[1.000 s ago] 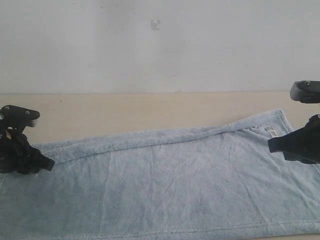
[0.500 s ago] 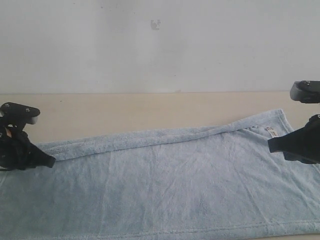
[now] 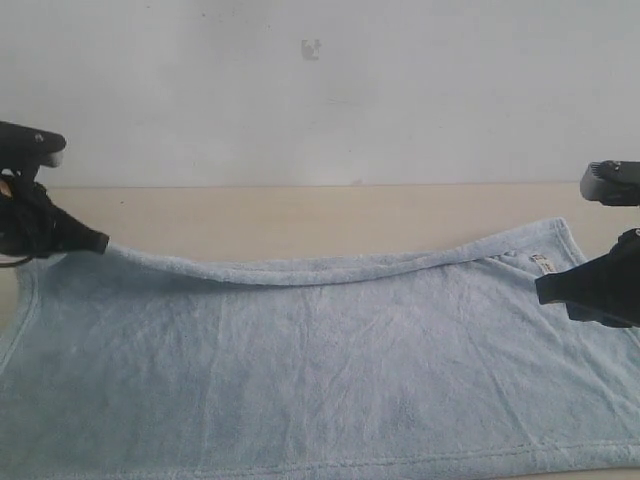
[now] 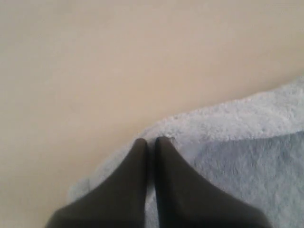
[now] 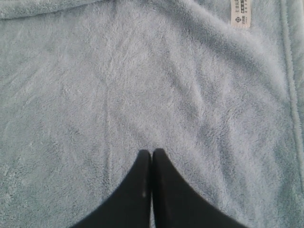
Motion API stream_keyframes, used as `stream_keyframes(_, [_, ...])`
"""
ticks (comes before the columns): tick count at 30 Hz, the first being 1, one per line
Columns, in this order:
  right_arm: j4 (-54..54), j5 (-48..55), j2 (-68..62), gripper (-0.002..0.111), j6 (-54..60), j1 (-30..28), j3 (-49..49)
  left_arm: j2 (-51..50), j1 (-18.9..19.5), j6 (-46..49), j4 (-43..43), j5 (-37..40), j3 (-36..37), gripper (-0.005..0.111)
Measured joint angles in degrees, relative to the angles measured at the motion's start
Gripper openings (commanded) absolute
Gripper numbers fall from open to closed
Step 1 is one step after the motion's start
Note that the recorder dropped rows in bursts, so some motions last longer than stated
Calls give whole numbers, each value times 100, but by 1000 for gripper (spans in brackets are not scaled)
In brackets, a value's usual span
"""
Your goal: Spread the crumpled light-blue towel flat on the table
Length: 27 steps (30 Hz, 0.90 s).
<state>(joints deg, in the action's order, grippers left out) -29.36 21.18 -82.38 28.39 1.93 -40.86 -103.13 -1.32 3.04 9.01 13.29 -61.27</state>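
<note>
The light-blue towel [image 3: 330, 370] lies mostly spread across the table [image 3: 300, 215], with its far edge still rolled in a soft curve. My left gripper [image 3: 100, 243] is shut on the towel's far-left corner and holds it lifted above the table; in the left wrist view the towel [image 4: 247, 142] bunches around the closed left gripper [image 4: 151, 141]. My right gripper [image 3: 541, 290] is shut and hovers over the towel's right end, near the white label [image 3: 541, 264]. The right wrist view shows the right gripper [image 5: 152, 153] above flat towel [image 5: 142, 85], with the label [image 5: 240, 13] beyond it.
A plain white wall [image 3: 320, 100] rises behind the table's far edge. Bare table shows as a strip between the towel and the wall. The towel's near edge runs close to the front of the exterior view.
My left gripper has risen and moved toward the wall, pulling the towel's folded far-left edge up and back. The right gripper has stayed still.
</note>
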Motion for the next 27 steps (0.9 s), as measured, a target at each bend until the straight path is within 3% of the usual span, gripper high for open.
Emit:
stream_keyframes(6, [-5, 0, 0, 0, 11, 27, 0, -458, 75, -33, 84, 46, -969, 7])
stream_keyframes(12, [-5, -13, 0, 0, 137, 386, 0, -1481, 327, -228, 106, 589, -2137, 48])
stream_keyframes(18, [-5, 103, -262, 0, 149, 502, -525, -1564, 351, -265, 106, 998, -2392, 45])
stream_keyframes(27, [-331, 1422, -2393, 0, 566, 554, -2965, -652, 305, -253, -126, 1340, -1835, 43])
